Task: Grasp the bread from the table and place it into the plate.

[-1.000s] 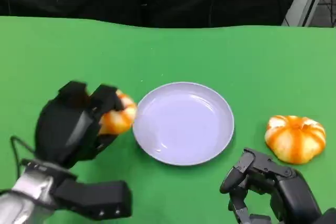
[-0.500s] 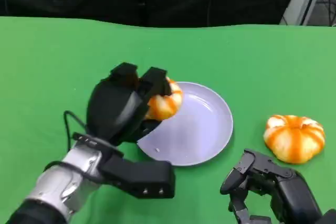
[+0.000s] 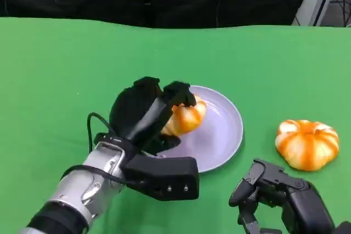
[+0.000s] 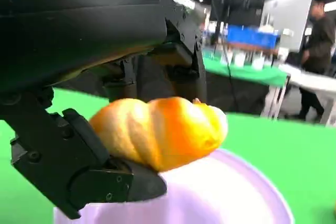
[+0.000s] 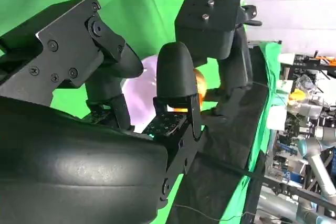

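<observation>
While the left hand (image 3: 147,114) grips the bread (image 3: 185,118) and holds it above the left part of the plate (image 3: 227,130), the step in hand is the placing, and I judge it is almost ready to finish. In the left wrist view the fingers (image 4: 84,171) wrap the bread (image 4: 160,132) from below and from behind, and the bread seems slightly above the pale plate (image 4: 231,192), though I cannot tell whether it touches. To do this well, the hand should go down a little more, so the bread does not drop and roll, and then let go gently over the flat middle, not near the rim. Further right, a second bread (image 3: 307,144) lies on the green surface (image 3: 55,64), well apart from the plate. At the lower right, the right hand (image 3: 279,198) holds nothing, its fingers loosely curled and apart.
</observation>
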You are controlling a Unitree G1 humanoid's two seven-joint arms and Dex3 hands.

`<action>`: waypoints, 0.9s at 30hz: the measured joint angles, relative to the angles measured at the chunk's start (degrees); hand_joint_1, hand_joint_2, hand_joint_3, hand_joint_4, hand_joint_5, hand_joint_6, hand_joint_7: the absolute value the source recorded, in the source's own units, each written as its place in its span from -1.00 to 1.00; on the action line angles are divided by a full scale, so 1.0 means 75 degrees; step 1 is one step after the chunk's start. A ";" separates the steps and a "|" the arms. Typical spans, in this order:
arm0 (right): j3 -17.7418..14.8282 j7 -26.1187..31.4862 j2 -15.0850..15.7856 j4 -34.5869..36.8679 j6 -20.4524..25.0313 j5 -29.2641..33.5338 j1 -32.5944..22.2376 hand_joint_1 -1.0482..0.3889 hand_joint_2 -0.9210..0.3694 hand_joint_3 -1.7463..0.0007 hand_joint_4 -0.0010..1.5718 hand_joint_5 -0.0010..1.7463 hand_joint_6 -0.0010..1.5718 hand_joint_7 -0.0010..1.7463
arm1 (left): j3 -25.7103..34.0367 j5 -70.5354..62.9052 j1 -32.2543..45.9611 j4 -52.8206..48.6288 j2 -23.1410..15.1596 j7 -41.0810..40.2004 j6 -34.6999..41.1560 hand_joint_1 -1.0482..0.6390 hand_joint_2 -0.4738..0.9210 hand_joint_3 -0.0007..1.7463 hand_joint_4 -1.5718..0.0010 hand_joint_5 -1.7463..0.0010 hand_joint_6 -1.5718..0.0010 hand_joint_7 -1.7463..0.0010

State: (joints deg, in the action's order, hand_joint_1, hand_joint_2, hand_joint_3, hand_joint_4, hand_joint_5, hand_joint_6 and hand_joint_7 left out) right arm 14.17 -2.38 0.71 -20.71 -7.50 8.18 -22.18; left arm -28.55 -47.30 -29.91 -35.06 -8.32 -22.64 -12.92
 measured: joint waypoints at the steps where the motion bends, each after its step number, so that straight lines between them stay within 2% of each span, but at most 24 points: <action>1: -0.0001 0.0000 0.0001 0.0000 0.0000 -0.0003 0.0003 0.51 -0.29 -0.42 -0.10 0.90 -0.09 0.55 | 0.0002 0.0076 0.0000 0.0093 -0.0013 0.0303 0.0090 -0.31 1.00 -0.77 0.79 0.37 0.51 0.90; 4: -0.0003 0.0000 0.0001 -0.0004 0.0001 -0.0009 -0.0001 0.51 -0.29 -0.42 -0.11 0.90 -0.09 0.55 | -0.0015 0.0219 0.0009 0.0362 -0.0070 0.1122 0.0314 -0.52 1.00 -0.73 0.97 0.51 0.69 0.98; 8: -0.0003 0.0000 -0.0026 -0.0012 0.0030 -0.0013 -0.0009 0.51 -0.29 -0.42 -0.11 0.91 -0.09 0.56 | -0.0089 0.0247 0.0032 0.0751 -0.0215 0.2236 0.0679 -0.74 1.00 -0.53 1.00 0.84 0.87 0.99; 11: -0.0004 0.0000 -0.0025 -0.0011 0.0027 -0.0009 -0.0010 0.52 -0.28 -0.42 -0.10 0.90 -0.09 0.56 | -0.0166 0.0260 0.0054 0.0980 -0.0326 0.2984 0.0925 -0.83 1.00 -0.42 1.00 0.98 0.94 0.99; 20: -0.0003 0.0000 -0.0029 -0.0038 0.0047 -0.0008 -0.0015 0.50 -0.30 -0.40 -0.10 0.89 -0.09 0.56 | -0.0236 0.0313 0.0098 0.1497 -0.0535 0.3990 0.1180 -0.89 1.00 -0.33 1.00 1.00 0.95 0.99; 24: 0.0001 0.0001 -0.0039 -0.0040 0.0055 -0.0008 -0.0018 0.50 -0.31 -0.41 -0.10 0.90 -0.09 0.56 | -0.0029 0.0472 0.0384 0.1891 -0.0727 0.3973 0.1098 -0.83 1.00 -0.36 0.97 0.98 0.92 0.98; 27: 0.0001 -0.0002 -0.0043 -0.0041 0.0058 -0.0012 -0.0011 0.50 -0.31 -0.41 -0.11 0.91 -0.10 0.56 | 0.0290 0.0774 0.0736 0.2337 -0.0909 0.3799 0.0823 -0.74 1.00 -0.39 0.87 0.93 0.84 0.94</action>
State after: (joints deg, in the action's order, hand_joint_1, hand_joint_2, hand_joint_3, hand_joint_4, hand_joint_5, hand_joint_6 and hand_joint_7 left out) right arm 14.18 -2.39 0.38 -21.02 -7.07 8.08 -22.26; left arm -26.38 -41.50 -24.39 -17.53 -15.14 5.85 -6.75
